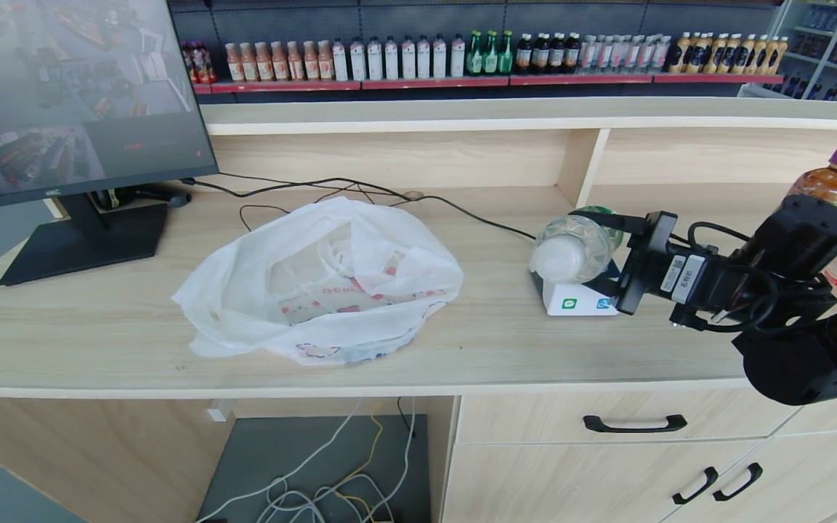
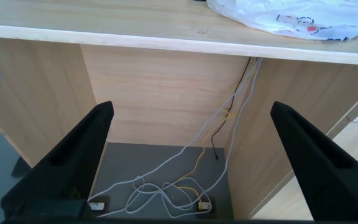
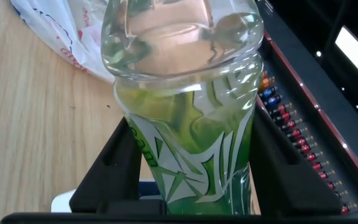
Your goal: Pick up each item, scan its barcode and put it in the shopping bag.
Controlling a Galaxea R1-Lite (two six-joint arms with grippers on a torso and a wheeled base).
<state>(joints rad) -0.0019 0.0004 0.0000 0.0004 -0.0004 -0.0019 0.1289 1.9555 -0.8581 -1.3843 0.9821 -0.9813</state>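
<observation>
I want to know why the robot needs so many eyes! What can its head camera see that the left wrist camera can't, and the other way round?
Head view, not left wrist view: the monitor, the green-labelled bottle held sideways in the right gripper above the white scanner box, the drink shelves behind, and the drawers.
Left wrist view, not head view: the left gripper, its fingers wide apart, facing the space under the counter.
Both: the white shopping bag, the wooden counter and the cables under it.
</observation>
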